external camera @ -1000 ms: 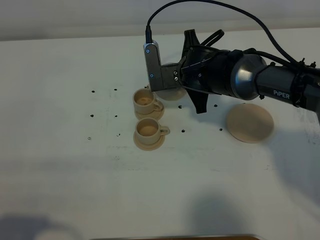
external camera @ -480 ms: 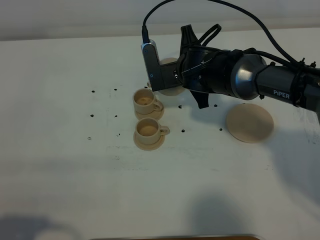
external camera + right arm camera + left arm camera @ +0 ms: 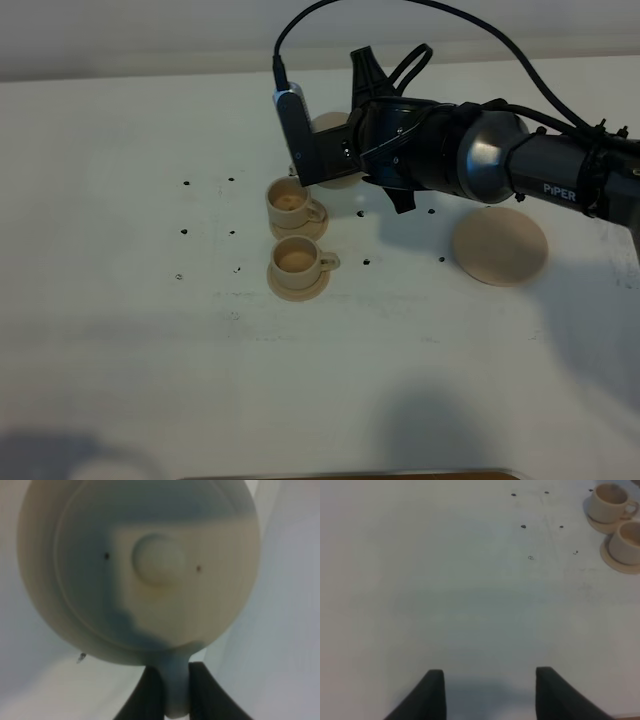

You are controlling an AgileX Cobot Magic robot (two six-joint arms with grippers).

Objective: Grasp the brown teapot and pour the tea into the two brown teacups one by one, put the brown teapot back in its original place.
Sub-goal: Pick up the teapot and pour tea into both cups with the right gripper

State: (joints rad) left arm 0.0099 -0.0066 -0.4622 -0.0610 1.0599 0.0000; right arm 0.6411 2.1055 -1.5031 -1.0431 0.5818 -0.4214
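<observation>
Teapot (image 3: 140,570) hangs clamped in right end effector (image 3: 170,682); left end effector (image 3: 490,676) gapes, empty

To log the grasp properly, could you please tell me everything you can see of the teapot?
The teapot is round, squat, matte beige, seemingly ceramic. Its lid has a round knob and two tiny dark holes. The right pincer is shut on its straight side handle, holding it above the table near the farther cup. The spout is hidden; the arm covers most of it from the high camera.
</observation>
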